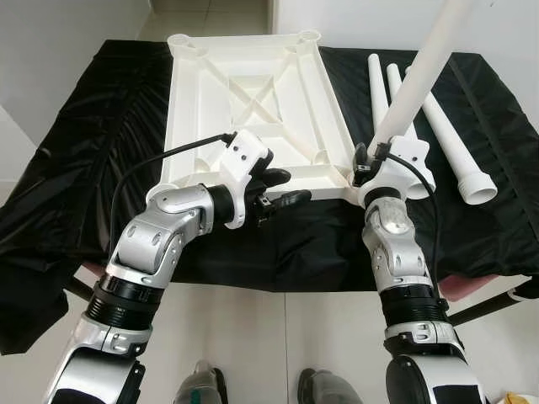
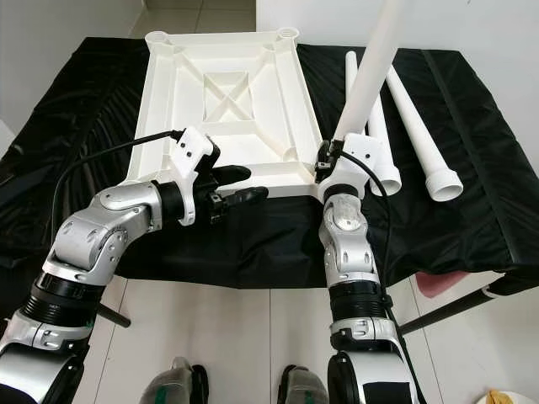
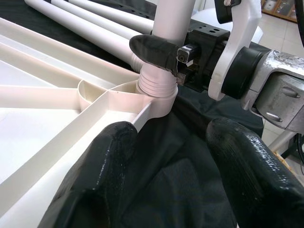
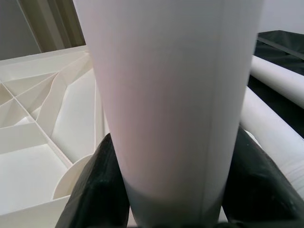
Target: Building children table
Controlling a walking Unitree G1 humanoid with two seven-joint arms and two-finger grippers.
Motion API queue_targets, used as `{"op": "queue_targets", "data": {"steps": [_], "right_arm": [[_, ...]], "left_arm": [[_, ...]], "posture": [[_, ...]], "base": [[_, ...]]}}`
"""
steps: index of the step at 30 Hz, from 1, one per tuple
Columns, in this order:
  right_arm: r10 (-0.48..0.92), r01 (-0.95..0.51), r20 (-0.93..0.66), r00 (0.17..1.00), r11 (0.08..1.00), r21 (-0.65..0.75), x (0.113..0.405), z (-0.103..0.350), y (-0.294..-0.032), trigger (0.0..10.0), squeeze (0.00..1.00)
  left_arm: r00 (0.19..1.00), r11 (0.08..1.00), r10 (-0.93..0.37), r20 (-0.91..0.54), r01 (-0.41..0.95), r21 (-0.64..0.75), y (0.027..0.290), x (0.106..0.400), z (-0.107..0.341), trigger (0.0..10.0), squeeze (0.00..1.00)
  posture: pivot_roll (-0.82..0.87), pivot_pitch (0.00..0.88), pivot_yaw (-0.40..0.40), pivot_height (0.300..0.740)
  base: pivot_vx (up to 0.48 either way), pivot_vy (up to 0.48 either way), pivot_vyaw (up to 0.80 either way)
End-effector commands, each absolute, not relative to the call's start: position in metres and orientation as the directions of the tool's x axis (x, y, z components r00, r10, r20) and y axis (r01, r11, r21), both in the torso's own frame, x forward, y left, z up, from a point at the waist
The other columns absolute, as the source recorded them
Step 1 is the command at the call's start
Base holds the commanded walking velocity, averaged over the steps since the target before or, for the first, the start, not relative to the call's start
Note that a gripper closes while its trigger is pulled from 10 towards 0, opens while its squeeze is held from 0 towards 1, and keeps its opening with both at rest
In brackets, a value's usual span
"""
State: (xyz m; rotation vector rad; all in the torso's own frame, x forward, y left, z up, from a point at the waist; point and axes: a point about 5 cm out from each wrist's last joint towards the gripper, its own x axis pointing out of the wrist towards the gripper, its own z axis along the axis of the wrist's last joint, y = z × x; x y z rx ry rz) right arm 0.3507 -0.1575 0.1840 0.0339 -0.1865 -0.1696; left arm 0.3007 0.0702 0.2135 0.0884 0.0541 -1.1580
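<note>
Table leg (image 1: pixel 421 80) stands in tabletop (image 1: pixel 253 93) corner socket (image 3: pixel 154 92), right claw (image 1: pixel 368 164) clamped on it; left claw (image 1: pixel 282 188) apart.

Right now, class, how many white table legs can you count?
4: one leg upright in the right pincer at the tabletop's near corner; three legs lie on the cloth.

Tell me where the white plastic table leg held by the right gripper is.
The long white plastic table leg stands in the near right corner socket of the upside-down white plastic tabletop, clamped by the right gripper, beside spare legs on black cloth.
</note>
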Motion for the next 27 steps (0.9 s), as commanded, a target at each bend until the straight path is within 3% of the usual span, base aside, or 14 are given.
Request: {"op": "queue_targets", "data": {"steps": [1, 2, 3, 4, 5, 22, 23, 27], "right_arm": [[-0.192, 0.188, 0.1, 0.976, 0.981, 0.046, 0.348, 0.167, -0.16, 10.0, 0.0], [-0.191, 0.187, 0.105, 0.976, 0.981, 0.047, 0.348, 0.167, -0.162, 10.0, 0.0], [-0.188, 0.183, 0.11, 0.976, 0.982, 0.052, 0.348, 0.168, -0.163, 10.0, 0.2], [-0.188, 0.183, 0.11, 0.976, 0.982, 0.052, 0.348, 0.168, -0.163, 10.0, 0.2], [-0.184, 0.178, 0.116, 0.976, 0.982, 0.056, 0.347, 0.169, -0.164, 10.0, 1.0], [-0.142, 0.137, 0.121, 0.982, 0.99, 0.044, 0.348, 0.172, -0.166, 10.0, 1.0], [-0.108, 0.104, 0.125, 0.986, 0.994, 0.037, 0.35, 0.174, -0.167, 10.0, 0.0], [-0.01, 0.007, 0.152, 0.988, 1.0, 0.02, 0.353, 0.181, -0.17, 10.0, 0.0]], "left_arm": [[0.432, 0.429, -0.897, -0.093, 0.902, 0.052, 0.072, 0.303, 0.213, 10.0, 0.0], [0.433, 0.43, -0.897, -0.094, 0.901, 0.053, 0.072, 0.303, 0.212, 10.0, 0.0], [0.433, 0.43, -0.896, -0.093, 0.901, 0.053, 0.072, 0.303, 0.212, 10.0, 0.0], [0.433, 0.43, -0.896, -0.093, 0.901, 0.053, 0.072, 0.303, 0.212, 10.0, 0.0], [0.434, 0.43, -0.896, -0.093, 0.901, 0.053, 0.072, 0.303, 0.212, 10.0, 0.0], [0.444, 0.441, -0.892, -0.087, 0.896, 0.055, 0.073, 0.307, 0.215, 10.0, 0.0], [0.446, 0.443, -0.891, -0.085, 0.895, 0.055, 0.074, 0.307, 0.216, 10.0, 0.0], [0.449, 0.446, -0.889, -0.084, 0.893, 0.056, 0.073, 0.307, 0.216, 10.0, 0.0]], "posture": [[-0.03, 0.073, 0.026, 0.74], [-0.03, 0.073, 0.026, 0.74], [-0.03, 0.073, 0.026, 0.74], [-0.03, 0.073, 0.026, 0.74], [-0.04, 0.076, 0.026, 0.74], [-0.04, 0.093, 0.032, 0.74], [-0.04, 0.093, 0.032, 0.74], [-0.04, 0.097, 0.03, 0.74]], "base": [[0.0, 0.0, 0.0], [0.0, 0.0, 0.0], [0.0, 0.0, 0.0], [0.0, 0.0, 0.0], [0.0, 0.0, 0.0], [0.0, 0.0, 0.0], [0.0, 0.0, 0.0], [0.0, 0.0, 0.0]]}}
